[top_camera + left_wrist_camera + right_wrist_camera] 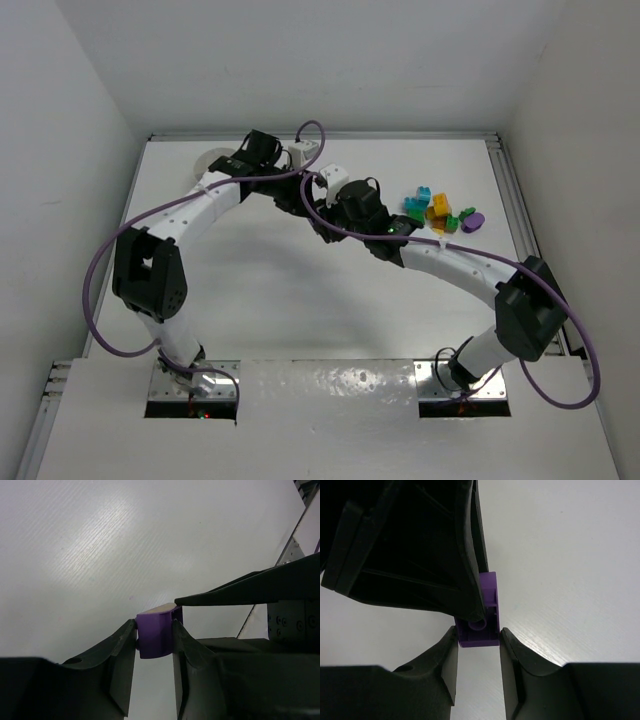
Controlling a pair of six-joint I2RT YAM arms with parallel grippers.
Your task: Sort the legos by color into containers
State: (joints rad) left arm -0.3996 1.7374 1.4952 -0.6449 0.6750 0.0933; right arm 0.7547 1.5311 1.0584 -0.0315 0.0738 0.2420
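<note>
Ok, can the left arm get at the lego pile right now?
Probably not. The left gripper is shut on the purple brick, which the right gripper also clamps, and the right arm lies across the way to the lego pile.

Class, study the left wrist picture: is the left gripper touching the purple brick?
Touching. In the left wrist view the left gripper has both fingers pressed against opposite sides of the purple brick, no gap.

Count: left end effector (154, 630), right end effector (478, 635) – two; purple brick (156, 639) between them – one; bowl (208, 160), 11 o'clock – one; loose bricks (440, 212), 2 o'clock – roughly seven.
</note>
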